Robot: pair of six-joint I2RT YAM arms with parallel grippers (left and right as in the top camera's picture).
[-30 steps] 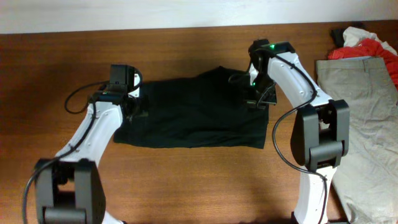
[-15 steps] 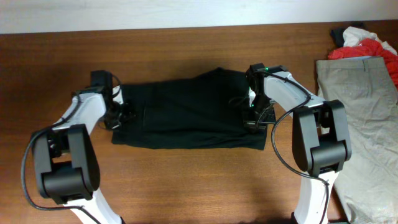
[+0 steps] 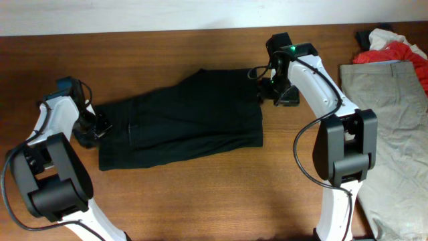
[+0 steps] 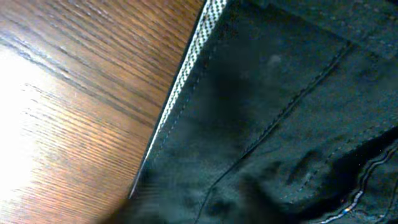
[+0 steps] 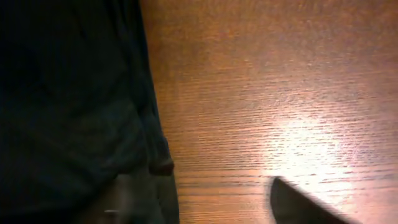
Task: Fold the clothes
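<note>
Slantwise, black trousers [image 3: 180,124] edge beside left end effector [image 3: 92,128]; table [image 3: 200,201] around

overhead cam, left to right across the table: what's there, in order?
left gripper → black garment → right gripper → beige trousers. The red and white pieces sit above the trousers, so they are left out.

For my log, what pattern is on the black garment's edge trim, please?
White trim with fine dark dots; left wrist view.

Robot lab, wooden table [image 3: 200,194], white wall [image 3: 134,13]
</note>
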